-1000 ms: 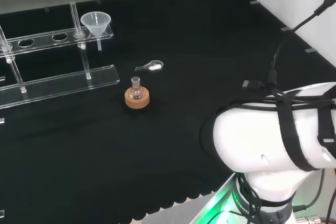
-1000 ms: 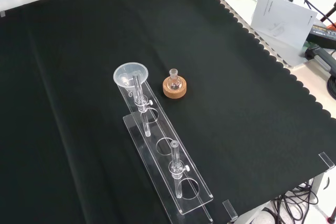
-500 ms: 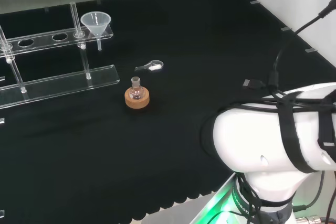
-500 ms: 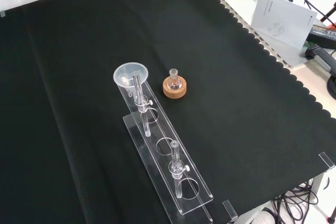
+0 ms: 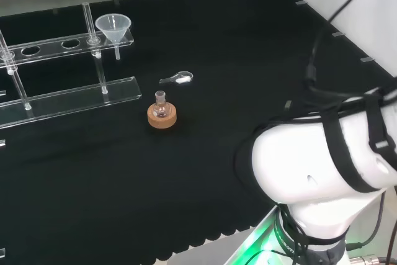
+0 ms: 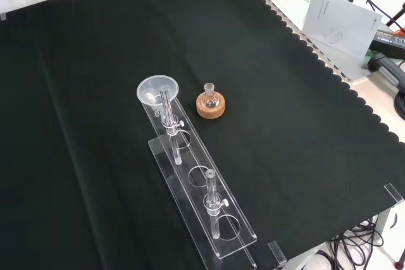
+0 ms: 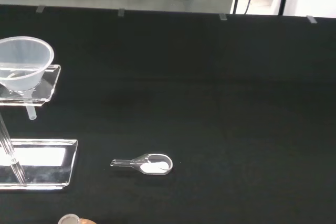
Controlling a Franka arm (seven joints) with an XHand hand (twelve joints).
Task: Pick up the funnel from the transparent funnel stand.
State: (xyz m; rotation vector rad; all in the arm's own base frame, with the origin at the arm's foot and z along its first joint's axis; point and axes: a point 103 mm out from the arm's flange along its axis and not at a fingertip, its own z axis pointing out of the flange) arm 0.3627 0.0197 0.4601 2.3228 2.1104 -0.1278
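A clear funnel sits in the end hole of the transparent funnel stand, its stem hanging below the upper shelf. In the front view the funnel is at the far end of the stand. The wrist view has the funnel resting in the shelf, well away from the camera.
A small round flask on a cork ring stands in front of the stand; it is beside the funnel in the front view. A clear scoop with a white glare on it lies on the cloth. The arm's white links stand at the head view's right.
The arm's white link and its cables have shifted slightly upward in the head view. The funnel, stand, flask and scoop have not moved.
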